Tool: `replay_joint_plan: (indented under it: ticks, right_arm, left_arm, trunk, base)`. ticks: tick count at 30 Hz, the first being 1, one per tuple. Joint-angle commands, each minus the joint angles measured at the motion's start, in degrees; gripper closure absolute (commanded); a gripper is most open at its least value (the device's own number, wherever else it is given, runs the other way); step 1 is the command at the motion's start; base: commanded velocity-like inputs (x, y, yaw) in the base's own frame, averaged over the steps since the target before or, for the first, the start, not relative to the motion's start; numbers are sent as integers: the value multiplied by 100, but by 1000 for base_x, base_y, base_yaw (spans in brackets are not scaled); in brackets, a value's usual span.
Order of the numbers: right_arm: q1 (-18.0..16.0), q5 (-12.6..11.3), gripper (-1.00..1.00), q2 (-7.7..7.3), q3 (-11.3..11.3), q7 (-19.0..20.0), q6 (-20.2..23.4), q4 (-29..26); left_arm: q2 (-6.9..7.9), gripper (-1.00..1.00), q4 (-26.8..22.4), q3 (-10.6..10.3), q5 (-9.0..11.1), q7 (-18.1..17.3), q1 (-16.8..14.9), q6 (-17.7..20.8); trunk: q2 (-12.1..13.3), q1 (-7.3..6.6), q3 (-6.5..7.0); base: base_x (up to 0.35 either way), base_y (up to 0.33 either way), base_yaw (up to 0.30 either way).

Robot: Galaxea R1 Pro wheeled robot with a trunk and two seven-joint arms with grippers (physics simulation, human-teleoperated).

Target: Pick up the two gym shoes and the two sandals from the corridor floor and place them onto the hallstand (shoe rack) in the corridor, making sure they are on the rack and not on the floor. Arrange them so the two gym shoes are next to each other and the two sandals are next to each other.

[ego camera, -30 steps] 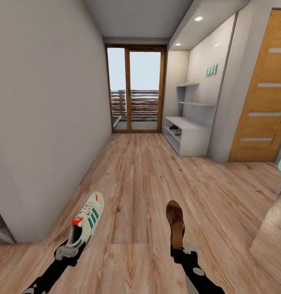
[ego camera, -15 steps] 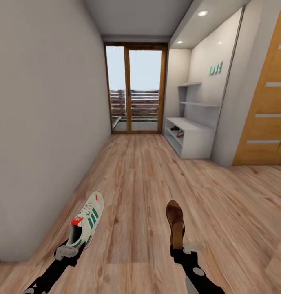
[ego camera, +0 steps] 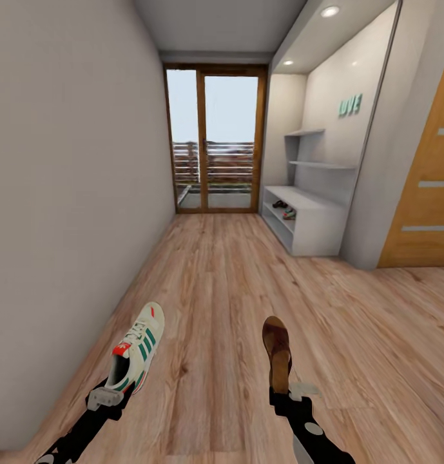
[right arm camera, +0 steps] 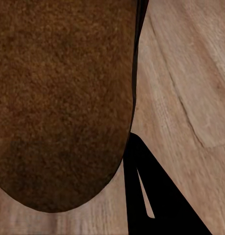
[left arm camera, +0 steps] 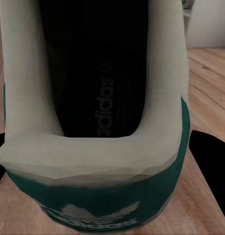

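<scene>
Though both fingertips hide behind cargo, left claw [ego camera: 113,390] pinches sneaker [ego camera: 136,348], right claw [ego camera: 283,394] pinches sandal [ego camera: 277,353].

Light brown wood-plank corridor floor [ego camera: 247,283]: visible grain, faint satin sheen. Cream-white lace-up gym shoe [ego camera: 136,349]: smooth matt leather-like upper, green stripes; in left wrist view its lining [left arm camera: 97,73] looks black, cloth-like. Dark-brown leather sandal [ego camera: 277,353]: in right wrist view, sole face [right arm camera: 63,98] rough, grainy, suede-like, matt. Pale grey-white hallstand [ego camera: 312,216]: smooth, matt, painted look. Orange-brown wooden door [ego camera: 428,200]: fine grain, pale inset strips.
</scene>
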Motion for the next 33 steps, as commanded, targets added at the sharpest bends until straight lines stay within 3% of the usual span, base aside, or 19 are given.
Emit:
replay_joint_plan:
  ticks: [1,33]
  right_arm:
    - [-4,41,100,5,-35,-12,-13,3]
    - [-4,49,100,5,-33,-10,-13,8]
  left_arm:
    - [3,100,4,-31,68,-26,-4,-10]
    - [-2,100,4,-31,67,-26,-4,-10]
  trunk:
    - [-2,2,-6]
    - [-2,2,-6]
  base:
    - [326,129,0]
    - [331,94,0]
